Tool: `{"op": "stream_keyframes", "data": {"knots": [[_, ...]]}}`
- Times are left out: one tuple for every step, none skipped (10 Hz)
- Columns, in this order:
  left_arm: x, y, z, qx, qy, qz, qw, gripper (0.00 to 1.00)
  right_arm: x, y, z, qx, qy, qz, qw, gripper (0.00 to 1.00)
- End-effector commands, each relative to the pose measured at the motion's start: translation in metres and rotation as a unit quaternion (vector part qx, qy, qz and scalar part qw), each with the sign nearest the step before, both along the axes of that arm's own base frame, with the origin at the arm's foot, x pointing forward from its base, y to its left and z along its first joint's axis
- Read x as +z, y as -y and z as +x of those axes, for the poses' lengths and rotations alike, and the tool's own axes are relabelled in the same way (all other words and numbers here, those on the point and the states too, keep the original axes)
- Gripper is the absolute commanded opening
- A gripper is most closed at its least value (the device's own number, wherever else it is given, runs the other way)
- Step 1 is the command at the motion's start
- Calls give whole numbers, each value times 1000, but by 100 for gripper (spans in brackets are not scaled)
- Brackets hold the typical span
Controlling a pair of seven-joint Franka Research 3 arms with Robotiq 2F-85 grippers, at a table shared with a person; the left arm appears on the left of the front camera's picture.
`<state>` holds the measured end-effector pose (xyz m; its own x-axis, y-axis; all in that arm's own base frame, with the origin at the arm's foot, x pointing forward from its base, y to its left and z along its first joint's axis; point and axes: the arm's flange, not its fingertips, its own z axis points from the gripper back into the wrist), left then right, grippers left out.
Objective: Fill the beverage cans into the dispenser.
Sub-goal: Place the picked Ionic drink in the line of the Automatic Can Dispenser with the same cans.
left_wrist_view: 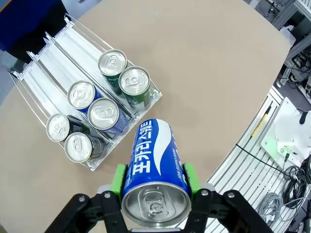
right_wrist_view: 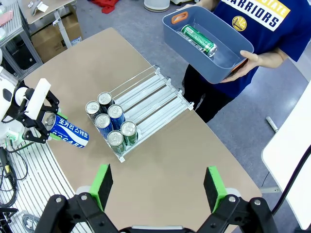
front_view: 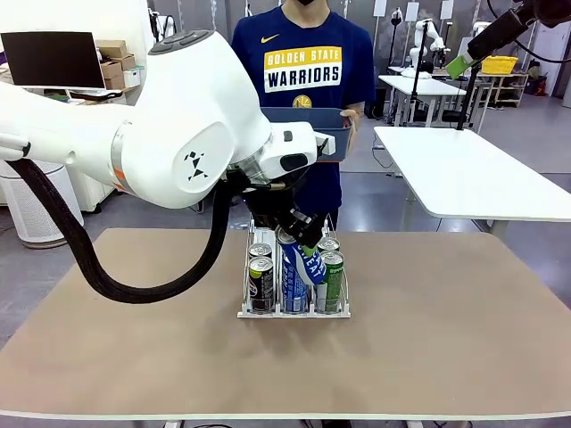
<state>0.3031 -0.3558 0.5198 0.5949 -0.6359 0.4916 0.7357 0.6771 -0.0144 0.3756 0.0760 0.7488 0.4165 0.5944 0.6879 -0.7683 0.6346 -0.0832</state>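
Left gripper [left_wrist_view: 154, 182] clamped on slim blue can [left_wrist_view: 153, 145], green pads [left_wrist_view: 118, 177] either side near silver top. Smooth metal cylinder, white lettering. Long axis tilted: top toward wrist, base slanting down toward dispenser [left_wrist_view: 58, 53]; can in air by rack's robot-side end. Dispenser: white base, thin clear dividers, three narrow lanes. Upright pairs, left to right: black cans [front_view: 260, 281], blue cans [front_view: 293, 285], green cans [front_view: 332, 276]. Right gripper [right_wrist_view: 158, 187] spread wide, empty, high over table [right_wrist_view: 194, 160]. Far side: person's hand [right_wrist_view: 265, 58] holds blue-grey plastic tub [right_wrist_view: 194, 58], green can [right_wrist_view: 199, 39] lying inside.

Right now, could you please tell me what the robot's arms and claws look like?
The left arm is a glossy white, rounded shell with a small black logo and a black ribbed hose. The left claw and right claw are black with green pads.
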Motion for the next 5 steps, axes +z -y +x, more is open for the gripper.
{"op": "stream_keyframes", "data": {"knots": [[-2,1,1,-4,1,0,1000,57,-1,0,0,-1,-1,0,1000,100],[-13,5,8,19,27,6,999,57,-1,0,0,-1,-1,0,1000,100],[-18,6,13,9,47,24,999,57,-1,0,0,-1,-1,0,1000,100],[-25,4,17,6,50,34,998,57,-1,0,0,-1,-1,0,1000,100],[-31,5,21,8,47,36,998,57,-1,0,0,-1,-1,0,1000,100]]}}
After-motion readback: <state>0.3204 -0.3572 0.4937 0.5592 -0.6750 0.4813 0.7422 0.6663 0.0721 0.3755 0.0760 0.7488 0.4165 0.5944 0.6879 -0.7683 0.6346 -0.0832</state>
